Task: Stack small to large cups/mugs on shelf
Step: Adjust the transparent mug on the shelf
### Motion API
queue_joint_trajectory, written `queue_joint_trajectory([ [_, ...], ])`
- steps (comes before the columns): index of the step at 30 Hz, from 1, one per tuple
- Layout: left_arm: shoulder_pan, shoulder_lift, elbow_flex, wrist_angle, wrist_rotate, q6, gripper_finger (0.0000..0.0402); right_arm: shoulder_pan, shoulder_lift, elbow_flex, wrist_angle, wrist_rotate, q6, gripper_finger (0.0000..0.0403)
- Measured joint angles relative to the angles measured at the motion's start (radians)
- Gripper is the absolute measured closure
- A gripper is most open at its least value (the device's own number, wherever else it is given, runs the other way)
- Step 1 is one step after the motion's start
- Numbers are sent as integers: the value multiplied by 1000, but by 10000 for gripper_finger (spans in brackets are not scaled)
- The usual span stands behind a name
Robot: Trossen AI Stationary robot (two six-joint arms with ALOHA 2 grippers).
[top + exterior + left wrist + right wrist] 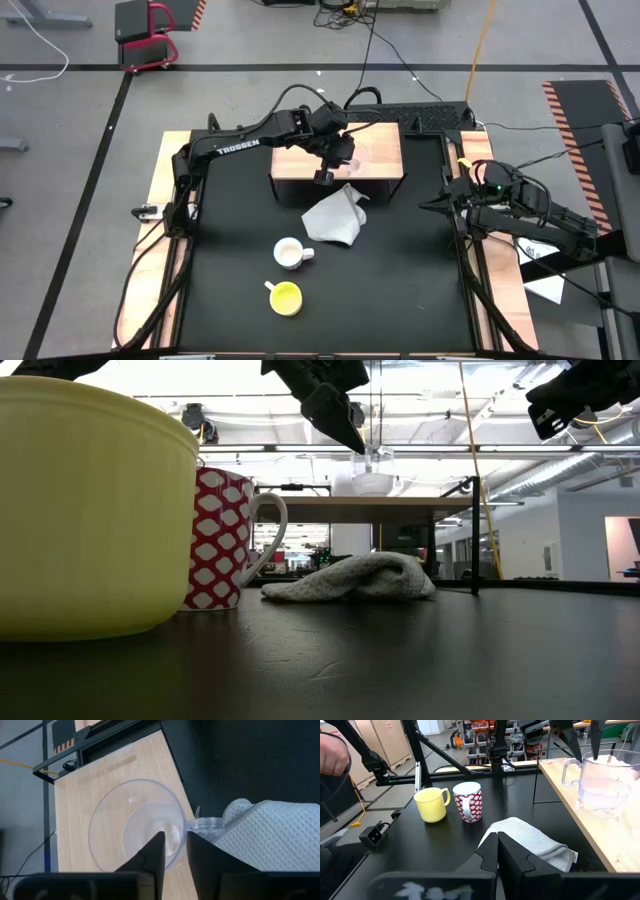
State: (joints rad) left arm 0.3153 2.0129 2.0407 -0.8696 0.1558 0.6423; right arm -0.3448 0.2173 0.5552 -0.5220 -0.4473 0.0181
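A clear glass cup stands upright on the light-wood shelf near its front edge. My left gripper comes down on it from above, open by a narrow gap, with one finger inside the cup and one outside by the handle. A mug with a red-and-white pattern and a yellow cup stand upright on the black tabletop, toward the near side. My right gripper waits shut at the table's right edge, holding nothing. My left gripper straddles the glass cup's wall next to the handle, one finger inside and the other outside, slanting down from above. Whether the fingers touch the glass I cannot tell. The cup rests with its base on the shelf.
A crumpled grey-white cloth lies on the tabletop just in front of the shelf, between it and the mug. The yellow cup stands nearest the front edge. To the right of the glass cup the shelf top is bare.
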Motion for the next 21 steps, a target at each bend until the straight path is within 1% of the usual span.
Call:
queue_joint_trajectory([
  [4,0,0,0,0,0,-2,349,0,0,0,0,0,0,403],
  [9,0,-1,0,6,-8,-7,392,0,0,0,0,0,0,403],
  [21,9,-2,0,8,-23,-15,395,0,0,0,0,0,0,403],
])
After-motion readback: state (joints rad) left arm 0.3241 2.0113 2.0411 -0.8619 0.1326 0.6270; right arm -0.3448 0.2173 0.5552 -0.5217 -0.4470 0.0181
